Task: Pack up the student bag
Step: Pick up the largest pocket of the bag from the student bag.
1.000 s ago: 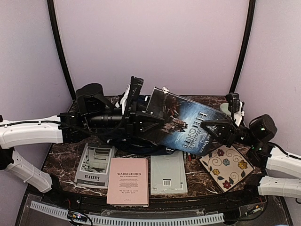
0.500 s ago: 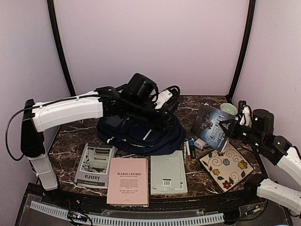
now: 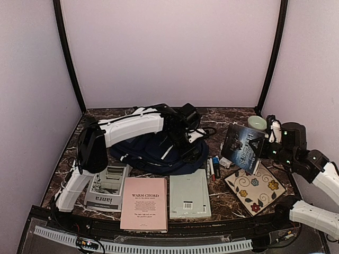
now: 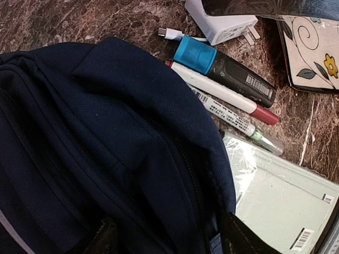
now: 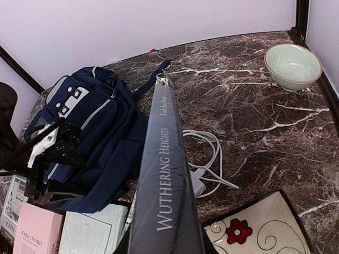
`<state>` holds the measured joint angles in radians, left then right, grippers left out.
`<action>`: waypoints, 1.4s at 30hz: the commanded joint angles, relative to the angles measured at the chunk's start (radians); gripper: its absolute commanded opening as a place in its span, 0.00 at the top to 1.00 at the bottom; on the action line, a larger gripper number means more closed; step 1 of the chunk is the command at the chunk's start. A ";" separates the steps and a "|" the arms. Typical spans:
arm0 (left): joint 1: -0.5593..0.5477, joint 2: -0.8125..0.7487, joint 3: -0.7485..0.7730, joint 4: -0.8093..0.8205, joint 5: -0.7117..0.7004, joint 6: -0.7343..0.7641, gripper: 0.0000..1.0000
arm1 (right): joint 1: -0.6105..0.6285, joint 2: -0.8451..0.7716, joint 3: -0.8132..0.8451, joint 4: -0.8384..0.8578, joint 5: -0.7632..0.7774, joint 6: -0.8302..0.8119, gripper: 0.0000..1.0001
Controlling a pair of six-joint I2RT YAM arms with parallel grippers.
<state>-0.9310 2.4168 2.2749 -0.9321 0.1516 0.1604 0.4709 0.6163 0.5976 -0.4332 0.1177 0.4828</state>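
The student bag (image 3: 151,152), navy blue with a pale grey buckled patch (image 5: 69,98), lies flat at the table's middle. My left gripper (image 3: 189,144) hangs over the bag's right edge. In the left wrist view its jaws (image 4: 169,241) stand open, one finger on each side of a fold of bag fabric (image 4: 122,148) by a zipper. At the right, my right gripper (image 3: 265,151) is shut on a dark book titled Wuthering Heights (image 3: 242,147), held off the table with its spine (image 5: 164,180) towards the wrist camera. The book hides that gripper's fingers.
Three books lie along the front edge: a grey one (image 3: 106,186), a pink one (image 3: 144,203), a pale green one (image 3: 189,194). Markers (image 4: 228,90) and a white charger (image 4: 222,24) with its cable (image 5: 212,153) sit right of the bag. A floral notebook (image 3: 255,186) and a bowl (image 3: 257,123) lie at the right.
The left arm has swung down to the bag's right edge and its jaws have opened. The right arm has pulled the book back from above the bag to the right side.
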 commanded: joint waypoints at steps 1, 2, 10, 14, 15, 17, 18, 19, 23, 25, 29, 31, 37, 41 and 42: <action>0.032 -0.033 0.050 -0.111 -0.047 0.036 0.31 | 0.002 0.004 0.040 0.159 0.010 0.012 1.00; 0.032 -0.030 0.055 -0.127 -0.053 0.040 0.31 | 0.001 0.009 0.038 0.165 0.008 0.018 1.00; 0.043 -0.021 0.033 -0.229 -0.056 0.077 0.57 | 0.001 0.014 0.058 0.192 -0.007 0.035 1.00; 0.041 -0.042 -0.046 -0.258 -0.027 0.068 0.47 | 0.002 0.000 0.075 0.165 -0.009 0.036 1.00; 0.038 -0.053 -0.077 -0.260 -0.018 0.067 0.47 | 0.002 -0.006 0.073 0.165 -0.011 0.038 1.00; 0.025 -0.076 -0.127 -0.253 -0.024 0.069 0.53 | 0.002 -0.014 0.067 0.171 -0.021 0.039 1.00; 0.021 -0.087 -0.143 -0.244 -0.026 0.071 0.63 | 0.002 -0.015 0.064 0.175 -0.024 0.039 1.00; 0.020 -0.101 -0.157 -0.233 -0.023 0.071 0.77 | 0.002 -0.015 0.060 0.179 -0.028 0.039 1.00; 0.021 -0.154 -0.191 -0.154 -0.053 0.046 1.00 | 0.002 0.000 0.064 0.198 -0.064 0.041 1.00; 0.021 -0.206 -0.188 -0.090 -0.075 0.020 1.00 | 0.002 0.019 0.075 0.205 -0.116 0.038 1.00; 0.021 -0.354 -0.213 0.095 -0.104 -0.007 1.00 | 0.002 0.062 0.113 0.216 -0.229 0.057 1.00; 0.021 -0.417 -0.253 0.169 -0.147 -0.002 1.00 | 0.002 0.071 0.126 0.246 -0.284 0.088 1.00; 0.022 -0.542 -0.363 0.294 -0.192 0.015 1.00 | 0.003 0.083 0.065 0.446 -0.424 0.296 1.00; 0.020 -0.571 -0.428 0.327 -0.081 0.031 1.00 | 0.003 0.092 0.078 0.420 -0.391 0.295 1.00; 0.016 -0.569 -0.448 0.320 -0.057 0.035 1.00 | 0.003 0.086 0.092 0.385 -0.348 0.284 1.00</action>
<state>-0.8989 1.8885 1.8835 -0.7177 -0.0055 0.1764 0.4713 0.7250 0.6472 -0.2070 -0.2485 0.7208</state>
